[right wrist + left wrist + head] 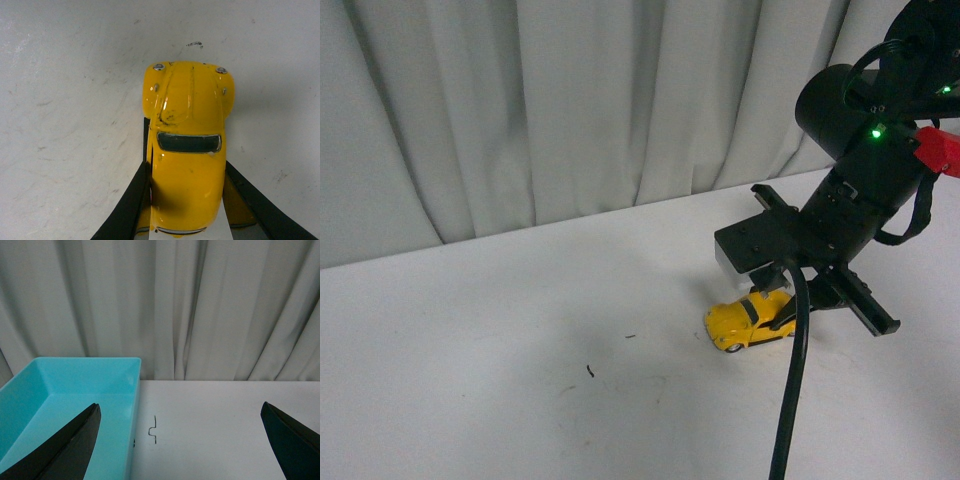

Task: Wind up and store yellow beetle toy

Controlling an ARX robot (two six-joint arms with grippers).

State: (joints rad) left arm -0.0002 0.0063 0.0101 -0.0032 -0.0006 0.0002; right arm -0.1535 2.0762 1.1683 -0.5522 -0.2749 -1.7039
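The yellow beetle toy (748,321) rests on the white table at the right, under my right arm. My right gripper (782,318) is shut on it. In the right wrist view the toy (187,150) fills the centre, its hood pointing away from the wrist, with a black finger pressed against each flank; my right gripper (187,170) grips it at the rear half. My left gripper (180,415) is open, its two black fingertips (80,432) far apart, the left one in front of the turquoise bin, the right one over bare table. The left arm is out of the front view.
Grey curtains (570,100) hang behind the table's far edge. A small bent wire mark (154,429) lies on the table next to the bin's wall. A black cable (790,400) hangs down from my right arm. Small dark specks (590,371) dot the tabletop.
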